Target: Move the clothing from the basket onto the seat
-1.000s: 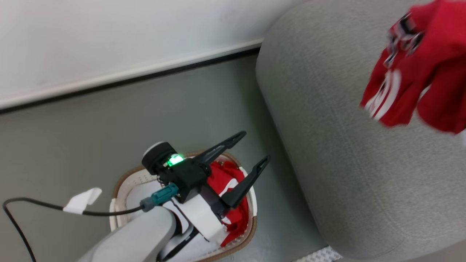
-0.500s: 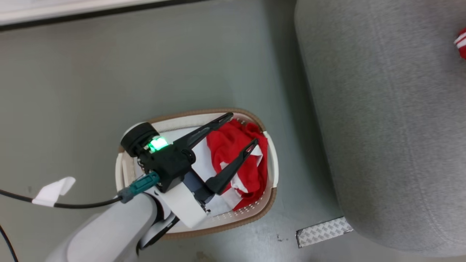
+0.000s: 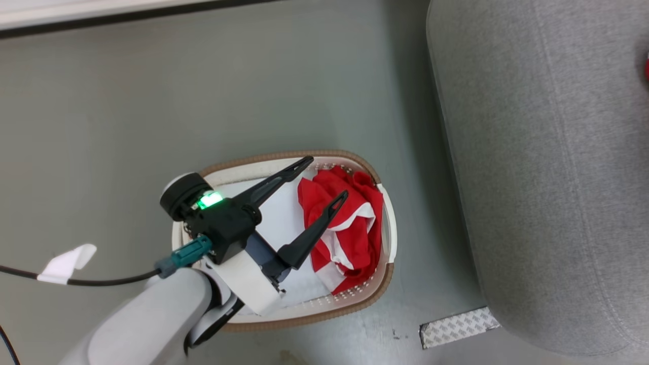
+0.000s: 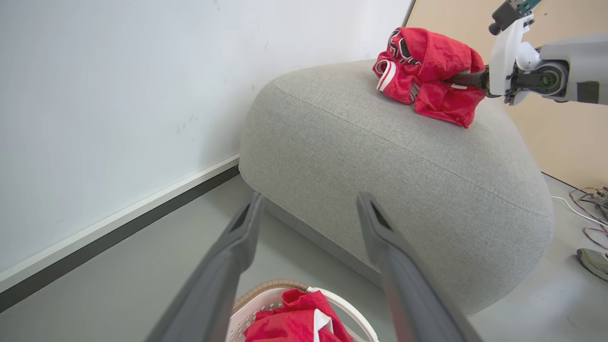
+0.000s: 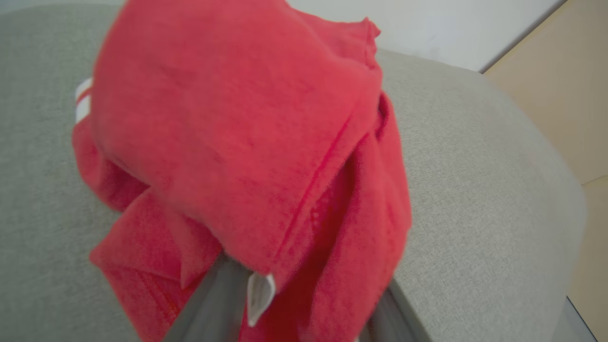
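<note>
Jaws of left gripper (image 3: 329, 176) wide, empty, over cream holed plastic basket (image 3: 389, 238), right gripper (image 4: 458, 80) jaws parted under red striped garment (image 4: 427, 66) on grey fabric sofa (image 4: 380, 156)

There are two pieces of clothing: one red garment (image 3: 362, 200) lies in the basket (image 3: 389, 238), and a second red garment (image 4: 427, 76) lies on the seat (image 3: 547, 177) beside the basket. One basket, one seat. Near the basket: one patterned floor strip (image 3: 459, 328), one black cable (image 3: 111, 280), one white tag (image 3: 66, 257) on it.
</note>
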`<state>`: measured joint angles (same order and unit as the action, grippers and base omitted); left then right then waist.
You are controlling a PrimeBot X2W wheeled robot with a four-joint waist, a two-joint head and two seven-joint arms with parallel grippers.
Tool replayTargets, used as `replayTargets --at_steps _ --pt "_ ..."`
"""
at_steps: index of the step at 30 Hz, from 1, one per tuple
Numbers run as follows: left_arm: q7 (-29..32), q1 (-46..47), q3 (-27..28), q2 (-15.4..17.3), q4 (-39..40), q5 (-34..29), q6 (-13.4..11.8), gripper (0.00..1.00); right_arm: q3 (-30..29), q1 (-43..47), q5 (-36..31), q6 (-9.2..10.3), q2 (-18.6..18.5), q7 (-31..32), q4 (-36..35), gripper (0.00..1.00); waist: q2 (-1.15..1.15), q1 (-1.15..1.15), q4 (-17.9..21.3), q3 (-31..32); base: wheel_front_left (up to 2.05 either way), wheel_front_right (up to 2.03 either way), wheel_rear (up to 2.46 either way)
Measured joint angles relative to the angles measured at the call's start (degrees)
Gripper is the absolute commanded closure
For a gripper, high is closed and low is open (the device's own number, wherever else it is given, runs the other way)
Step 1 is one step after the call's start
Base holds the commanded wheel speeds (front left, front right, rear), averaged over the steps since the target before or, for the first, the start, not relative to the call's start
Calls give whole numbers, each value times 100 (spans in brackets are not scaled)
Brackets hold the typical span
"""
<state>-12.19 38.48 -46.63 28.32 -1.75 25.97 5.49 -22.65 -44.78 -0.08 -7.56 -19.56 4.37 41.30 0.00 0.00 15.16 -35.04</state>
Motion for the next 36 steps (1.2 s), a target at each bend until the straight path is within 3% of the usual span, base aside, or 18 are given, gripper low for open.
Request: replayTargets --at_steps 4,10,20,28,36 --pt "-18 -37 -4 -36 -96 36 -33 0 188 -2 -25 0 20 214 37 0 0 0 26 160 0 0 0" --pt "-118 -285 -22 -265 -411 235 -111 0 958 221 308 0 -152 1033 -44 0 0 0 111 767 0 0 0" --pt "-260 -734 353 -571 -846 482 -386 0 1953 1078 1236 0 -1337 2282 -1597 0 0 -2 182 1964 0 0 0" --pt "-290 -1132 1048 -714 -949 644 -641 0 2234 1473 1812 0 -1635 2162 -2959 0 0 -2 86 2801 0 0 0" --pt "-294 -1783 2067 -739 -948 578 -944 0 2517 1953 2127 0 -1354 1538 -3796 0 0 -2 -267 3267 0 0 0"
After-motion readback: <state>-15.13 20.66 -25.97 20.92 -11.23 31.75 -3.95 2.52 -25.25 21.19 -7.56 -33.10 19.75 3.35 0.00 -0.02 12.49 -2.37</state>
